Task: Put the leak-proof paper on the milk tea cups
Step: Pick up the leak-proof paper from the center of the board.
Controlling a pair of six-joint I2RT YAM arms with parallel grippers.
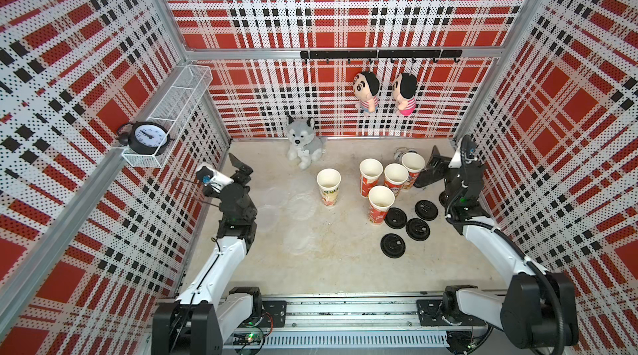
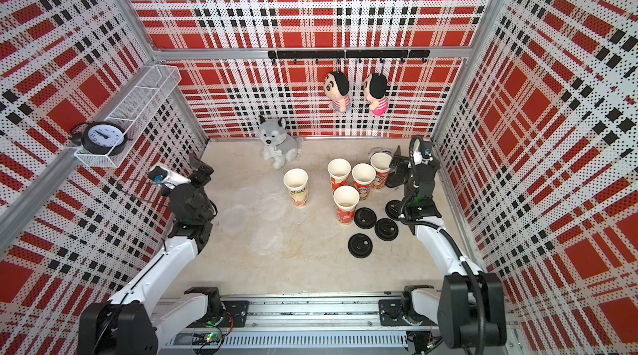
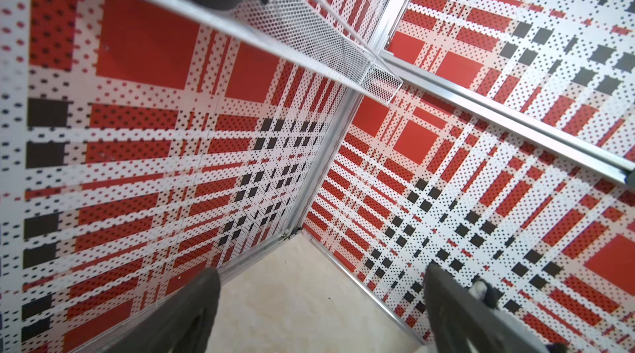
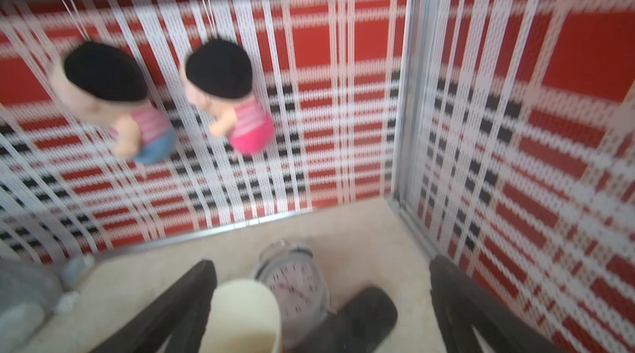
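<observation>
Several milk tea cups stand upright and uncovered at the right back of the floor: a pale one (image 1: pixel 328 185) (image 2: pixel 296 188) and red ones (image 1: pixel 381 205) (image 1: pixel 371 177) (image 1: pixel 396 179) (image 1: pixel 413 167). Several sheets of leak-proof paper (image 1: pixel 301 206) (image 1: pixel 297 241) (image 2: pixel 234 217) lie flat on the floor left of the cups, faint and see-through. My left gripper (image 1: pixel 241 169) (image 2: pixel 202 168) (image 3: pixel 322 270) is open and empty near the left wall. My right gripper (image 1: pixel 431 166) (image 2: pixel 397 168) (image 4: pixel 322 263) is open beside the rearmost cup (image 4: pixel 244 313), holding nothing.
Several black lids (image 1: pixel 395 218) (image 1: pixel 392 245) lie in front of the cups. A silver clock (image 4: pixel 293 282) lies behind the cups. A husky plush (image 1: pixel 305 146) sits at the back wall; two dolls (image 1: pixel 366 90) hang above. A wire shelf (image 1: pixel 179 101) carries a black clock (image 1: pixel 146 135).
</observation>
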